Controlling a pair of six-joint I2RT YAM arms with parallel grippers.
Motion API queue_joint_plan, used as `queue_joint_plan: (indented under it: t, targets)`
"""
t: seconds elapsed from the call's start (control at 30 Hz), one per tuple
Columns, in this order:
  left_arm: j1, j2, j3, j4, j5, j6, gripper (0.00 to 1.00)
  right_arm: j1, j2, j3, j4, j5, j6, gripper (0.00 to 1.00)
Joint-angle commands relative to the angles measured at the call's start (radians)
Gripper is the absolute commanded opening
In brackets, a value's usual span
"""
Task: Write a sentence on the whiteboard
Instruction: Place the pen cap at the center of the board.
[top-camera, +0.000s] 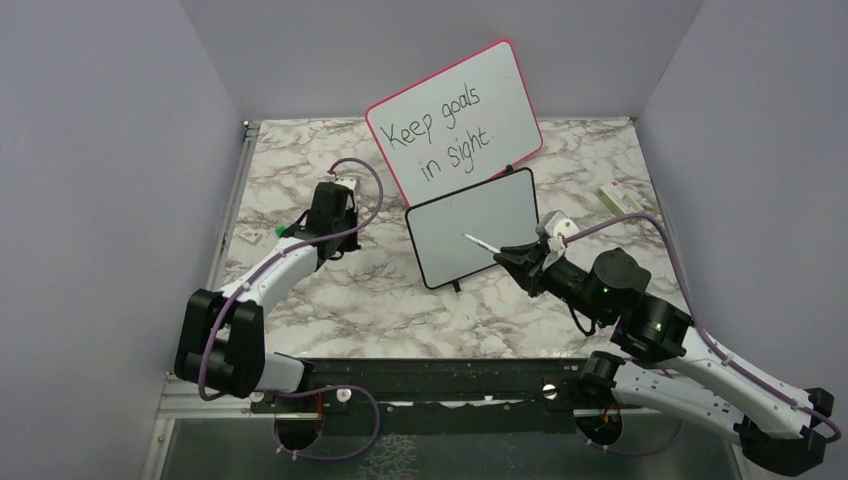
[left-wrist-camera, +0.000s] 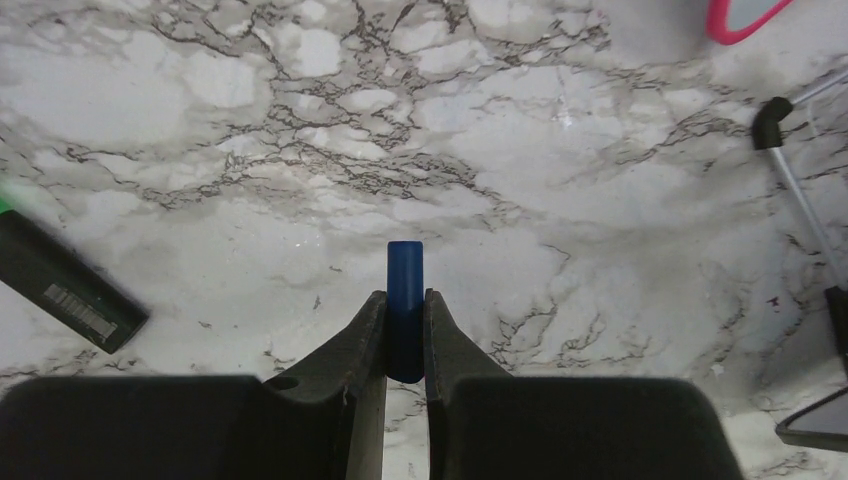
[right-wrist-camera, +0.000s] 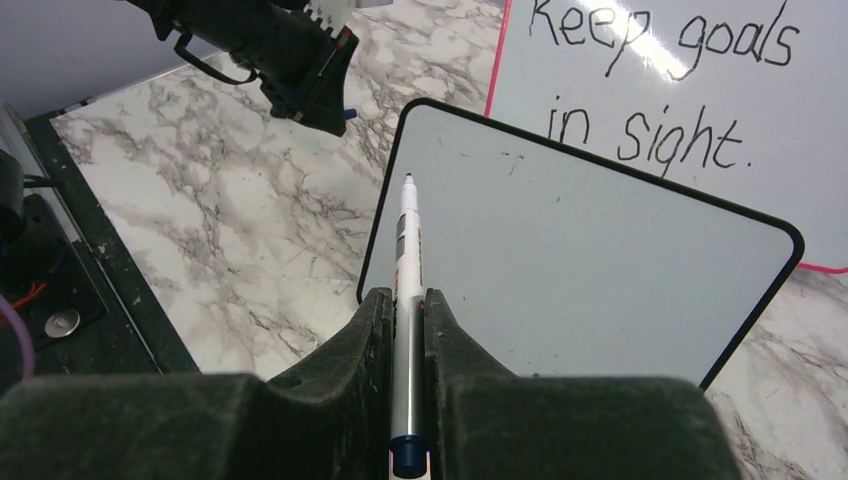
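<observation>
A marble table (top-camera: 300, 290) sits between lilac walls. The whiteboard (top-camera: 450, 235) stands mid-table, propped in front of a pink board (top-camera: 450, 120), its face blank, just ahead of the right jaws. Those jaws are clamped on a marker (right-wrist-camera: 407, 250), its tip over the whiteboard's face — whether it touches, I cannot tell. The left jaws, well apart to the left, grip a blue cap (left-wrist-camera: 405, 270).

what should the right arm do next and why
Probably touch the marker to the whiteboard to start writing: the board is blank, the right pincer grips the uncapped marker aimed at it, and the left pincer holds the blue cap.
</observation>
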Motion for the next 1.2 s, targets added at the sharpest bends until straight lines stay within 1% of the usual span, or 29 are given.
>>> queue_joint_plan:
  t: [0.0,0.13,0.3,0.37,0.47,0.57,0.63,0.77,0.9,0.93,1.0,1.07,1.13,1.17]
  targets:
    - [0.025,0.092,0.039,-0.005,0.023,-0.009,0.00,0.000,-0.027,-0.040,0.052,0.037,-0.004,0.01]
    - [0.049,0.198,0.099,-0.022,0.016,-0.003,0.02,0.000,-0.050,-0.060,0.060,0.053,-0.004,0.01]
    - [0.061,0.316,0.162,-0.055,0.014,-0.010,0.03,0.001,-0.040,-0.054,0.046,0.065,-0.015,0.00]
    - [0.067,0.344,0.170,-0.054,0.014,-0.012,0.07,0.000,-0.030,-0.057,0.051,0.068,-0.018,0.00]
    - [0.072,0.380,0.180,-0.060,0.001,-0.009,0.11,0.000,-0.018,-0.071,0.075,0.072,-0.022,0.00]
    - [0.073,0.399,0.188,-0.074,0.005,-0.003,0.18,0.000,-0.003,-0.078,0.092,0.079,-0.029,0.00]
    - [0.073,0.398,0.187,-0.078,0.001,-0.003,0.21,0.000,0.011,-0.076,0.096,0.085,-0.038,0.00]
    - [0.073,0.385,0.177,-0.083,-0.022,-0.003,0.32,0.001,0.042,-0.063,0.084,0.097,-0.063,0.01]
    - [0.073,0.346,0.163,-0.088,-0.044,0.007,0.39,0.000,0.064,-0.050,0.073,0.121,-0.077,0.00]
    - [0.073,0.330,0.158,-0.089,-0.044,0.012,0.42,0.000,0.069,-0.048,0.071,0.126,-0.075,0.01]
    - [0.073,0.292,0.149,-0.087,-0.040,0.015,0.57,-0.001,0.074,-0.048,0.071,0.127,-0.070,0.00]
    - [0.073,0.252,0.142,-0.084,-0.027,0.019,0.64,0.000,0.084,-0.046,0.068,0.126,-0.063,0.00]
    - [0.073,0.206,0.136,-0.081,0.001,0.028,0.80,0.001,0.096,-0.037,0.059,0.122,-0.050,0.00]
    - [0.073,0.181,0.133,-0.081,0.011,0.030,0.91,0.000,0.097,-0.034,0.058,0.121,-0.045,0.01]
